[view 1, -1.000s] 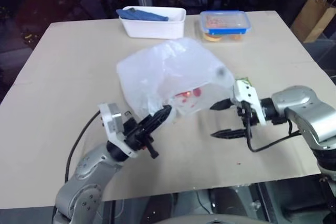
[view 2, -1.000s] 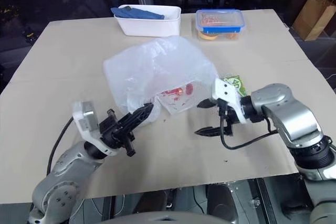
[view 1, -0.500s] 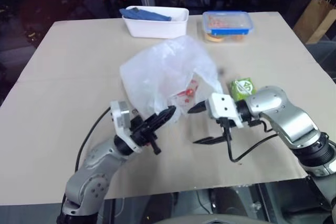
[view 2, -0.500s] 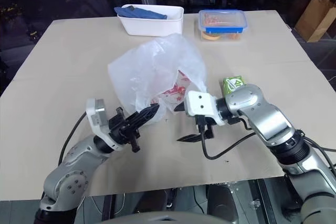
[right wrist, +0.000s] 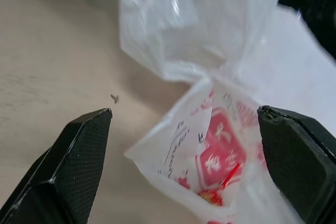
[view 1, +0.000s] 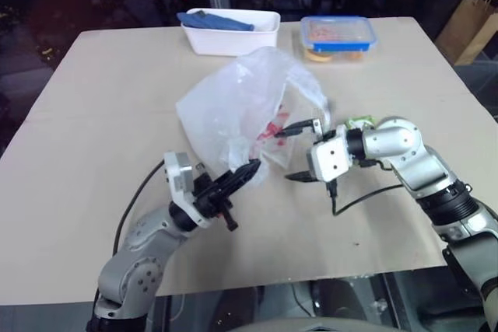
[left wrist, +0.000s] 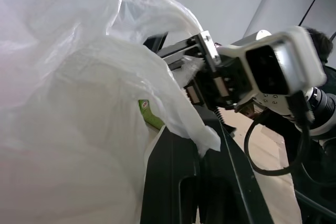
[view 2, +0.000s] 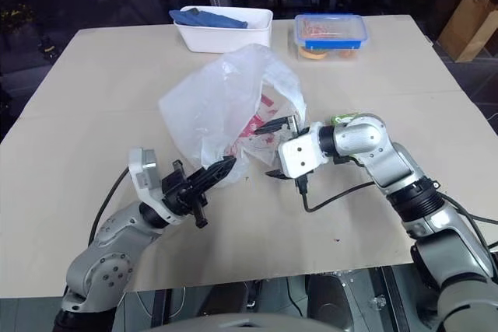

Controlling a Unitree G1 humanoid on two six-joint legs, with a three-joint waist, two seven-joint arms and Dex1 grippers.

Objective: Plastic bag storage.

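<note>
Plastic bag [view 1: 241, 106]: lying mid-table.
Left gripper [view 1: 247, 170]: pinching the bag's near edge.
Right gripper [view 1: 299, 151]: spread wide, now rolled and closing on the printed flap; second grasp likely coming.

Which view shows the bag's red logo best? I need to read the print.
The right wrist view: the red logo sits close between the open right end effector fingers. Both eye views show it small on the plastic bag. The left wrist view shows plain white film.
</note>
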